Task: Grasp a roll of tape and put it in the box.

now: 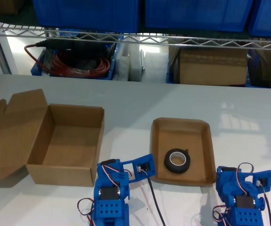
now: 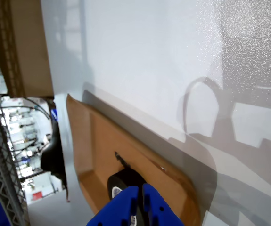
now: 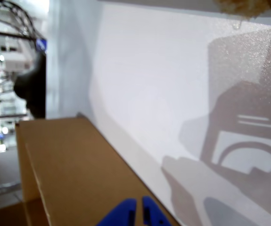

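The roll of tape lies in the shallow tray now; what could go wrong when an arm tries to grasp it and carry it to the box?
The roll of tape lies flat in the shallow tray, so the tray may lift or slide with it. My first gripper, jaws together, must open first, or it may push the roll away. The deep box has tall walls; a low carry could hit one.
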